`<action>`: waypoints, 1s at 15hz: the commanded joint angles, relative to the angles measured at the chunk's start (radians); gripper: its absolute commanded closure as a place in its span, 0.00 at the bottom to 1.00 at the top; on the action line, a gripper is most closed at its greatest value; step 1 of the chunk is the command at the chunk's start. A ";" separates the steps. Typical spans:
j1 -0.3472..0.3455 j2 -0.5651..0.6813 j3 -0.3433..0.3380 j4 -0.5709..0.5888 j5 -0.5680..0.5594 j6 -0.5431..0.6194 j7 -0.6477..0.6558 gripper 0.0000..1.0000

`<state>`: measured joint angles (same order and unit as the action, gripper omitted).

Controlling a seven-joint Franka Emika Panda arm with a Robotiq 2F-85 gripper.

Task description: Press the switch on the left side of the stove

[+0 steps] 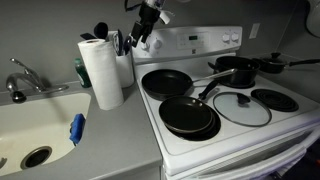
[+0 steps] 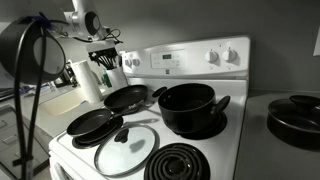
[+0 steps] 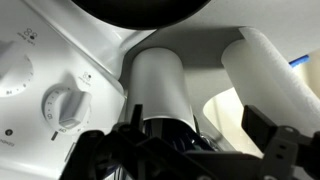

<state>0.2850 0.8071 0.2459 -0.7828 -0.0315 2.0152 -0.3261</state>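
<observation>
Approach phase — hovering near left-end knob (image 3: 62, 105) on stove (image 1: 232, 128) back panel (image 1: 200, 42) with gripper (image 3: 188, 148) spread open, empty — press pending.

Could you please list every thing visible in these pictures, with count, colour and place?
stove: one, white, beside the counter
frying pans: two, black, on the burners nearest the counter
glass lid: one, clear, on the stove's front
pot: one, black, on a back burner
second pot: one, black, on the far counter
paper towel roll: one, white, on the counter
utensil holder: one, white, between roll and stove
sink: one, cream, in the counter
faucet: one, metal, behind the sink
pincer: one, black, open, near the back panel
</observation>
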 commanded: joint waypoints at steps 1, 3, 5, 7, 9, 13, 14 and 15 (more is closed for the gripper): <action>0.015 -0.127 -0.031 -0.149 -0.057 -0.099 0.030 0.00; 0.024 -0.166 -0.032 -0.190 -0.083 -0.135 0.045 0.00; 0.032 -0.201 -0.035 -0.232 -0.111 -0.150 0.059 0.00; 0.039 -0.235 -0.040 -0.278 -0.146 -0.137 0.079 0.00; 0.047 -0.267 -0.054 -0.326 -0.192 -0.130 0.116 0.00; 0.046 -0.317 -0.065 -0.411 -0.260 -0.124 0.170 0.00; 0.043 -0.329 -0.066 -0.430 -0.269 -0.124 0.178 0.00; 0.042 -0.337 -0.067 -0.446 -0.276 -0.124 0.186 0.00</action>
<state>0.3287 0.5456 0.1948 -1.1125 -0.2778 1.8767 -0.1695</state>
